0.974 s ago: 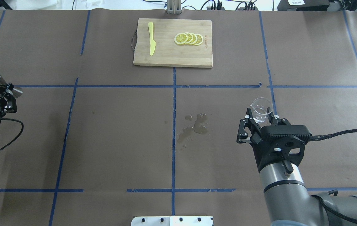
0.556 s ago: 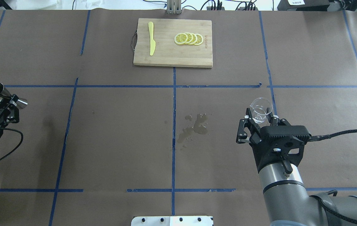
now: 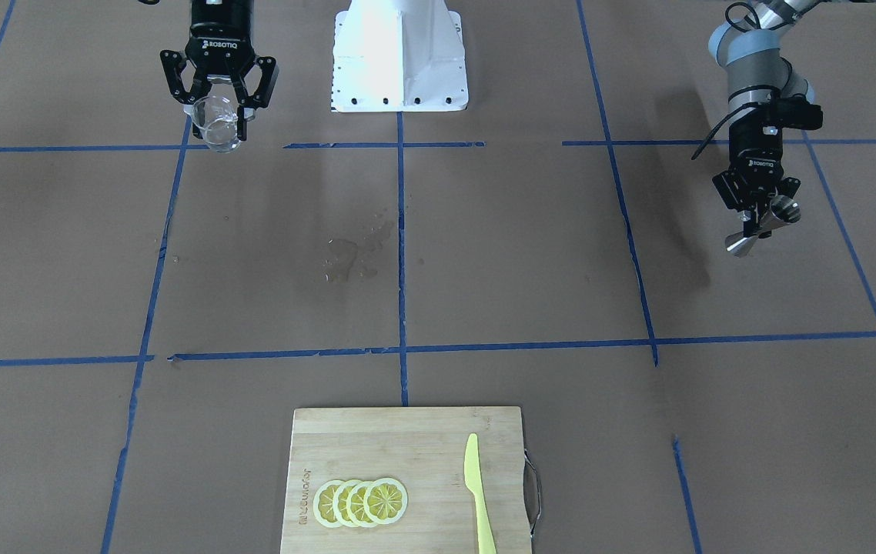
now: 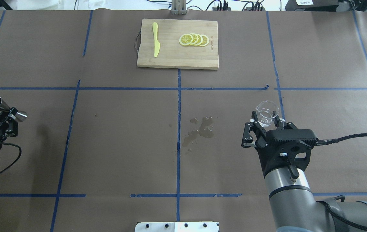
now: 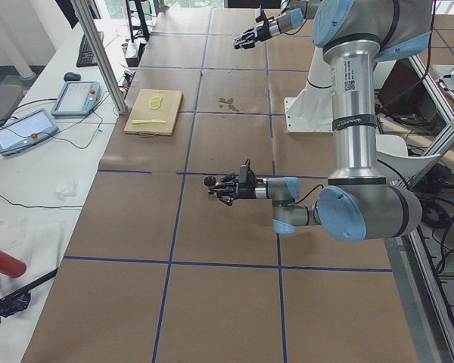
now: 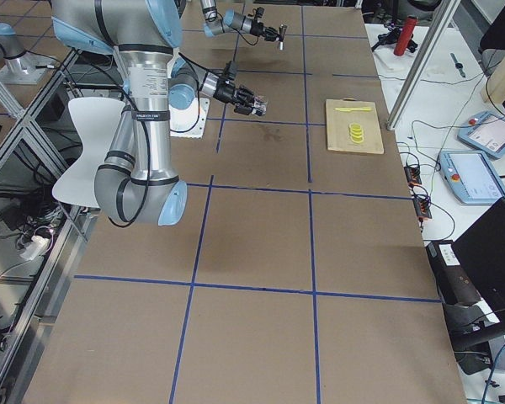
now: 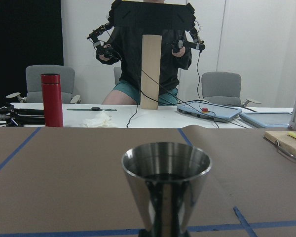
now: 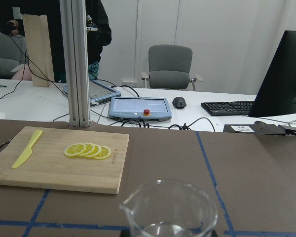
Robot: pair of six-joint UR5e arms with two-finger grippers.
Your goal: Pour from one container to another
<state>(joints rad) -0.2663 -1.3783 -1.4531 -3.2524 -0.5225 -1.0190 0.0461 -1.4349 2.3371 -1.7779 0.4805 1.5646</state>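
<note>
Facing the robot, the right tool (image 3: 219,120) hung at the upper left of the frame, its fingers clamped on either side of the glass cup (image 3: 222,137), which sat upright. At the right edge the left tool (image 3: 757,223) was closed on the waist of the steel jigger (image 3: 784,209), which lay tilted, one cone up to the right and the other down to the left. A wet patch (image 3: 347,258) marked the brown bench (image 3: 523,269) just left of centre. At the bottom a wooden cutting board (image 3: 407,431) carried overlapping lemon slices (image 3: 361,502) and a yellow knife (image 3: 476,492), well apart from both tools. From overhead, the cup showed at the right, gripped ahead of the black wrist, and the jigger at the far left edge with its wider mouth turned to the upper left; the two stood far apart, with the wet patch between them. In the left side view the near arm held the jigger clear of the bench at mid-frame, and the far arm was small at the top. The right side view had the near arm large at the left, holding the cup, and the far arm small at the top. The left wrist view showed the jigger's open mouth at bottom centre, with a person (image 7: 148,59) sitting beyond the bench and a red bottle (image 7: 52,98) to the left. The right wrist view showed the cup's flared rim at bottom centre, possibly with a little clear liquid in it, and the board beyond at the left.
</note>
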